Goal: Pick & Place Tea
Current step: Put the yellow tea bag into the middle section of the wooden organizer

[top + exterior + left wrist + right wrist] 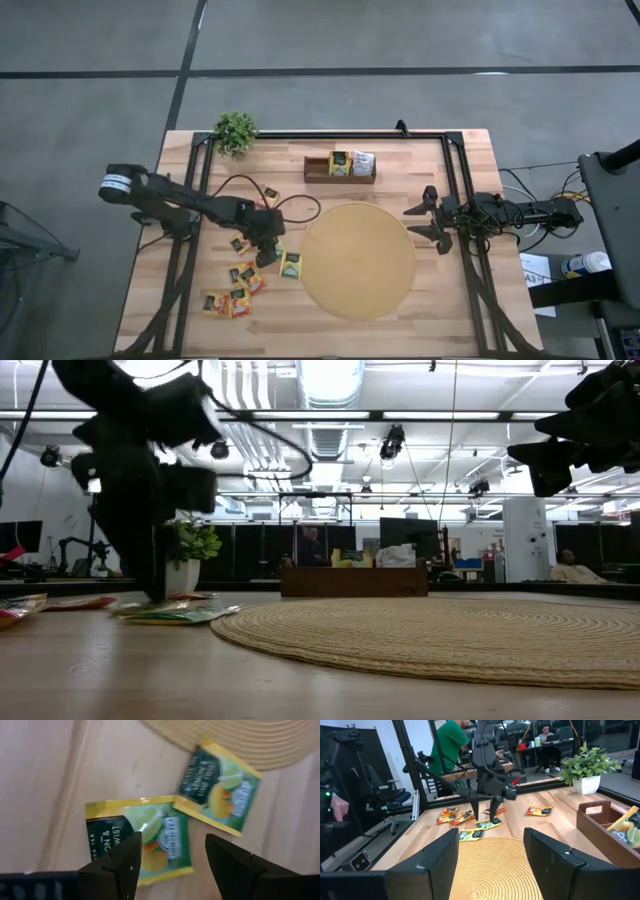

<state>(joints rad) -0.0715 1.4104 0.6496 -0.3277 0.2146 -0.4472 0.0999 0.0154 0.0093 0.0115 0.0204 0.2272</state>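
Straddling sachet [140,847]: left gripper [172,865].

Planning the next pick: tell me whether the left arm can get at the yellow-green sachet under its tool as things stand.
Probably yes. The left tool is open, directly above the yellow-green sachet, which lies flat on bare wood. A second sachet sits close beside it but does not cover it.

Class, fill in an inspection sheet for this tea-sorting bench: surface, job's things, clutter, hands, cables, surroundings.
Surface: wooden table with a round woven mat.
Job's things: tea sachets scattered left of the mat; more stand in the wooden tray.
Clutter: potted plant at the far edge.
Hands: left hand open, low over a yellow-green sachet; right hand open, waiting at the mat's right edge.
Cables: black cable looping by the left arm.
Surroundings: a person in green beyond the table.
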